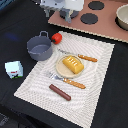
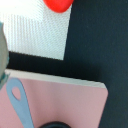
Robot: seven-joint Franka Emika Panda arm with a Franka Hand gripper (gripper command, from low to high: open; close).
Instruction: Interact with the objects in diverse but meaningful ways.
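Black table (image 1: 20, 22); gripper (image 1: 62, 6) cropped, red tomato (image 2: 60, 4) half-seen

A black table (image 1: 20, 25) carries a white ribbed mat (image 1: 95, 75) at its middle. A pink toy stove (image 1: 107, 25) with black burners (image 1: 89, 19) occupies its far edge.

Cream placemat (image 1: 95, 62): woven cloth, fine ribbed weave, matt. Round red tomato (image 1: 57, 37): smooth plastic, slight gloss. Grey handled pot (image 1: 39, 48): smooth, dull sheen. Yellow ridged bread piece (image 1: 73, 64): plastic, grooved top. Brown sausage (image 1: 60, 92): smooth, matt. Pink stove board (image 2: 65, 102): flat, matt.
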